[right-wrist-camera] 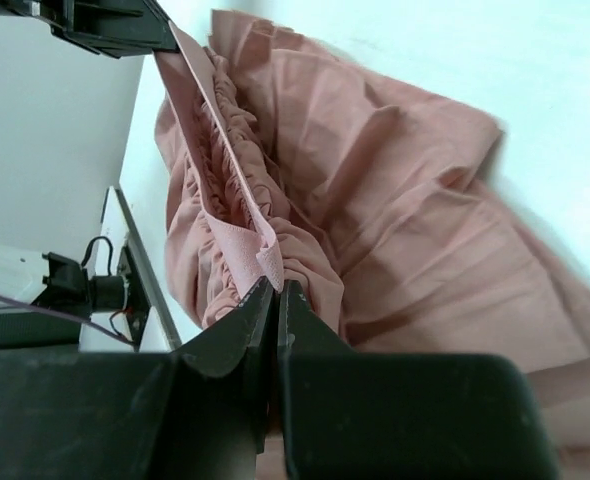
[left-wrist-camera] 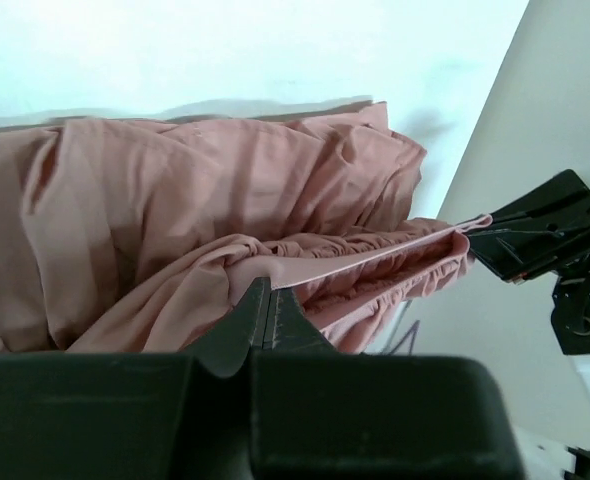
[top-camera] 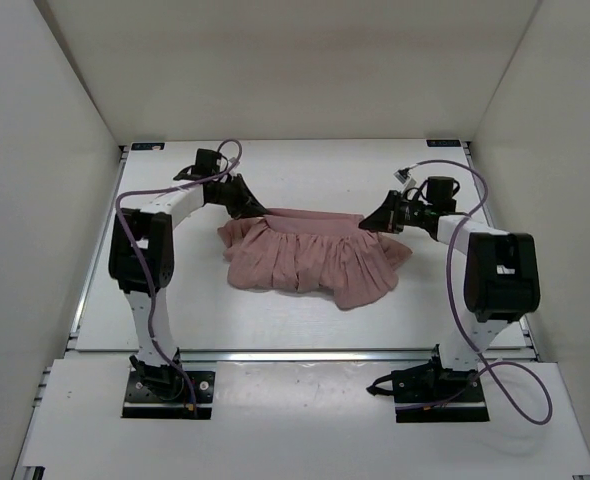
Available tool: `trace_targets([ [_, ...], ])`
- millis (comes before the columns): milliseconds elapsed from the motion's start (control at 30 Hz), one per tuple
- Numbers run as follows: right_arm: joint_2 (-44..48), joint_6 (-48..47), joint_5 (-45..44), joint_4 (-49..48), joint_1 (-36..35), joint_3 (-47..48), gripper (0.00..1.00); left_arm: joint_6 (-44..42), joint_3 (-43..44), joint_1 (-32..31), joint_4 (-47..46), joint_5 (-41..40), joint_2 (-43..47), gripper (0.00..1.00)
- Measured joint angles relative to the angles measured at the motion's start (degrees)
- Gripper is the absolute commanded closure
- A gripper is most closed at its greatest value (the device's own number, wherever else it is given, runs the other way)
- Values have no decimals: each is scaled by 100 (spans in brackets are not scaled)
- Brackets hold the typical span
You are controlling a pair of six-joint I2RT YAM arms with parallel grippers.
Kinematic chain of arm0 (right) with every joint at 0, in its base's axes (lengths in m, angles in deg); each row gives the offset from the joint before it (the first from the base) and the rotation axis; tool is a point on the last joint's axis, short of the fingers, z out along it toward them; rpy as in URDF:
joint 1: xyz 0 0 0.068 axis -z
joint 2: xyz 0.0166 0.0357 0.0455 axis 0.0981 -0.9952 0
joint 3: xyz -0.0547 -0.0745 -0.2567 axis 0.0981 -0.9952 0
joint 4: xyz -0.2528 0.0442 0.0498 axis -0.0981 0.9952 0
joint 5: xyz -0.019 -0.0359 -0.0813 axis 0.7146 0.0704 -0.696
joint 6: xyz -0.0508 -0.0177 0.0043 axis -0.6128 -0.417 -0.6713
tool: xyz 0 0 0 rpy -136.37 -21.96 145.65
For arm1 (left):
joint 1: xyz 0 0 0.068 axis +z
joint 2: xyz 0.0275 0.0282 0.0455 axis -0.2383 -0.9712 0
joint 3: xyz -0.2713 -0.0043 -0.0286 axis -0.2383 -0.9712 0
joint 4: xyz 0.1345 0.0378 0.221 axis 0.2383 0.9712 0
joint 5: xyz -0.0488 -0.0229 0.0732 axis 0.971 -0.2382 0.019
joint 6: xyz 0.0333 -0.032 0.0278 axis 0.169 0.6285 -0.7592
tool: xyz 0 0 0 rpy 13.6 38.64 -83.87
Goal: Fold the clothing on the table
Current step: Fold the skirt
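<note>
The pink skirt (top-camera: 310, 262) lies in the middle of the table (top-camera: 175, 300), with its waistband (top-camera: 312, 214) stretched straight along the 12 o'clock edge and its ruffled hem spilling toward 6 o'clock. The left gripper (top-camera: 258, 211) is clenched on the waistband's 9 o'clock end, and the right gripper (top-camera: 367, 222) is clamped on its 3 o'clock end.

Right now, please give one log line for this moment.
left gripper: shut on skirt | right gripper: shut on skirt | waistband: taut between them
</note>
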Motion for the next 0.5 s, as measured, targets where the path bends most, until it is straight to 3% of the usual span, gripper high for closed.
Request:
trace_targets([
  [167, -804, -107, -258, 177, -24, 848, 100, 105, 946, 129, 74, 188, -1016, 97],
  [200, -925, -133, -334, 214, -24, 988, 100, 127, 1113, 142, 94, 221, -1182, 90],
  [233, -1032, -153, -417, 284, -26, 1117, 100, 157, 1279, 151, 98, 258, -1340, 74],
  [267, -1139, -175, -511, 361, -26, 1246, 96, 188, 1403, 157, 94, 289, -1478, 63],
  [333, -1355, -245, -726, 614, -24, 1508, 67, 299, 1537, 177, -50, 341, -1668, 40],
  [467, -1733, -444, -1193, 1202, -28, 2035, 47, 927, 1187, 330, -1108, 575, -1696, 34],
  [500, -1751, -494, -1327, 1307, -37, 2103, 46, 1141, 962, 380, -1587, 608, -1639, 33],
])
